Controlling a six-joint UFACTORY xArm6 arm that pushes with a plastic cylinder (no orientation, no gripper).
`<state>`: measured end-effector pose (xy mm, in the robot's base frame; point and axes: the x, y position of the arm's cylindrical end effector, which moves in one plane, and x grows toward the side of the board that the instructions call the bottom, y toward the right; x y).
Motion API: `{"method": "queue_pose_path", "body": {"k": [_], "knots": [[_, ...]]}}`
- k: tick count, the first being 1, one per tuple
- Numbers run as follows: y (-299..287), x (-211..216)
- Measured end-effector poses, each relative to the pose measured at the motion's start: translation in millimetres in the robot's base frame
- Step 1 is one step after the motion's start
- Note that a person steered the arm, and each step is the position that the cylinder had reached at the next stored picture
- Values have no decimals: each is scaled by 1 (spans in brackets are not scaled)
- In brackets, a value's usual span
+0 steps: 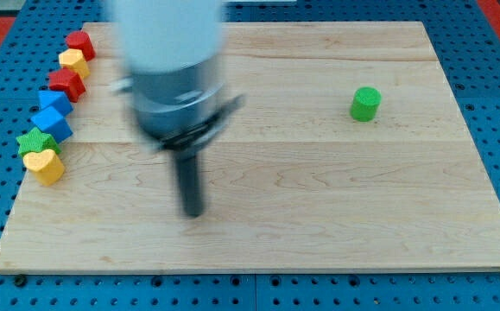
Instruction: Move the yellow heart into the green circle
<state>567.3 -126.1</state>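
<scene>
The yellow heart [44, 164] lies at the view's left edge of the wooden board [319, 225], at the bottom of a column of blocks. The green circle [365, 104], a short green cylinder, stands alone at the view's upper right. My tip [194, 212] moves just above the board left of centre, blurred by motion. It is well right of the yellow heart and far left of and below the green circle, touching no block.
Up the left edge above the heart stand a green block [35, 141], two blue blocks [53, 123] [54, 99], a red block [66, 83], a yellow block [73, 61] and a red block [80, 42]. The board lies on a blue perforated table [491, 52].
</scene>
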Motion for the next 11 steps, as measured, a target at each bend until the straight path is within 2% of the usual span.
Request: {"method": "queue_pose_path", "body": {"k": [1,2,3,4,5,6,7,8,9,10,11], "knots": [[-143,2],[-178,-8],[-178,-12],[-164,-40],[-117,-91],[-83,-102],[-92,-134],[-99,-136],[-109,-158],[-83,-208],[-62,-211]]}}
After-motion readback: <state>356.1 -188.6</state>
